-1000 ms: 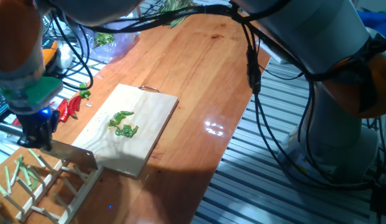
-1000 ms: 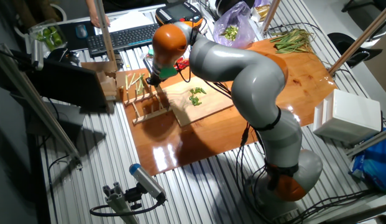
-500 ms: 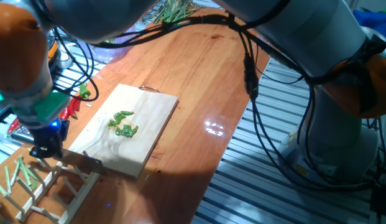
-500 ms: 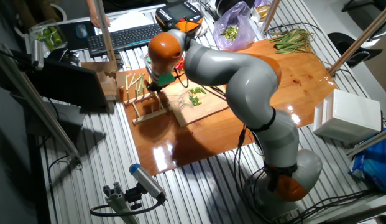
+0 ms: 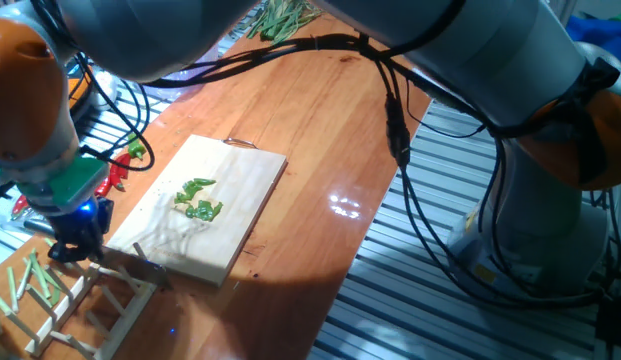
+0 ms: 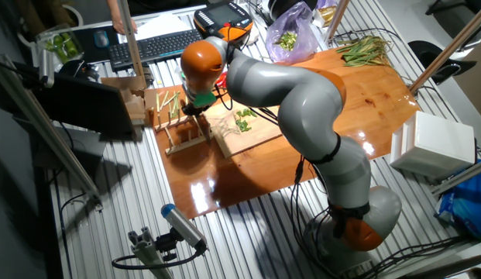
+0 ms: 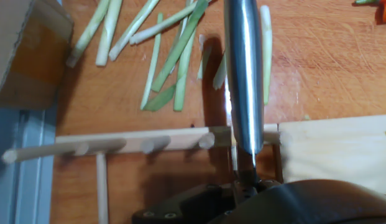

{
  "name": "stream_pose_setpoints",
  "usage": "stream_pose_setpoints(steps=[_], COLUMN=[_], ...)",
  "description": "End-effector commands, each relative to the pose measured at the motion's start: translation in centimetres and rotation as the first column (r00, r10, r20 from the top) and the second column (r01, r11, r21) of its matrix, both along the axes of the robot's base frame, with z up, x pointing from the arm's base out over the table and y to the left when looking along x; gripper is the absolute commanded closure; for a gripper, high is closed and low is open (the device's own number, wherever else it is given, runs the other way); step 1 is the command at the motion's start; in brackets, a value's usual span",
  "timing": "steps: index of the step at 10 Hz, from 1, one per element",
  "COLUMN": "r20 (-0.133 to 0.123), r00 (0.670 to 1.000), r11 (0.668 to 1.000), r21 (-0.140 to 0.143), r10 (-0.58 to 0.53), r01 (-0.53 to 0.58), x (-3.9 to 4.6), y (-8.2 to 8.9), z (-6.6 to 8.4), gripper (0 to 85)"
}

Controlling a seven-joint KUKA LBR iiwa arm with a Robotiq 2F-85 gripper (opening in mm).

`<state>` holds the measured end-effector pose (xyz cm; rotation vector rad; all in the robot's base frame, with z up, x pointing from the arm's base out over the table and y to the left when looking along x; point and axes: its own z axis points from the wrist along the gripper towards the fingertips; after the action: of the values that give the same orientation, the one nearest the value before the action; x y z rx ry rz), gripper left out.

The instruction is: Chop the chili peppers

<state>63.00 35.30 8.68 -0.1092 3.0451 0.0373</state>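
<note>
The chili peppers (image 5: 198, 200) lie as several small bright green pieces in the middle of the pale wooden cutting board (image 5: 240, 175); they also show as chili pieces (image 6: 244, 119) in the other fixed view. My gripper (image 5: 75, 245) hangs off the board's near-left corner, over the wooden rack (image 5: 85, 300), and is shut on a knife (image 5: 130, 264). In the hand view the steel knife (image 7: 244, 74) runs up from the gripper (image 7: 248, 183) and crosses the rack's rail (image 7: 143, 142). The chili pieces are out of that view.
Pale green stalks (image 7: 174, 43) lie on the table beyond the rack. Red chilies (image 5: 115, 172) sit left of the board. A bunch of greens (image 6: 364, 48) and a plastic bag (image 6: 290, 31) are at the far end. A keyboard (image 6: 151, 46) lies behind.
My gripper has come down and a little toward the board's corner with the knife. The blade now sits low against the rack. The chili pieces have not moved.
</note>
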Motion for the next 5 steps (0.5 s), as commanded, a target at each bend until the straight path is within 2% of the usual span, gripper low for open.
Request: stream_pose_setpoints(steps=[1, 2, 3, 4, 5], r20=[0.001, 0.002, -0.001, -0.001, -0.006], r00=[1.0, 1.0, 1.0, 1.0, 1.0], r11=[1.0, 1.0, 1.0, 1.0, 1.0], r21=[0.002, 0.007, -0.001, -0.005, -0.009], r10=[0.0, -0.005, -0.011, -0.017, -0.023], r01=[0.0, 0.005, 0.011, 0.017, 0.023], x=[0.07, 0.08, 0.08, 0.06, 0.02], y=[0.0, -0.05, -0.11, -0.22, -0.45], z=[-0.17, -0.25, -0.31, -0.38, -0.62], gripper=[85.0, 85.0, 85.0, 68.0, 68.0])
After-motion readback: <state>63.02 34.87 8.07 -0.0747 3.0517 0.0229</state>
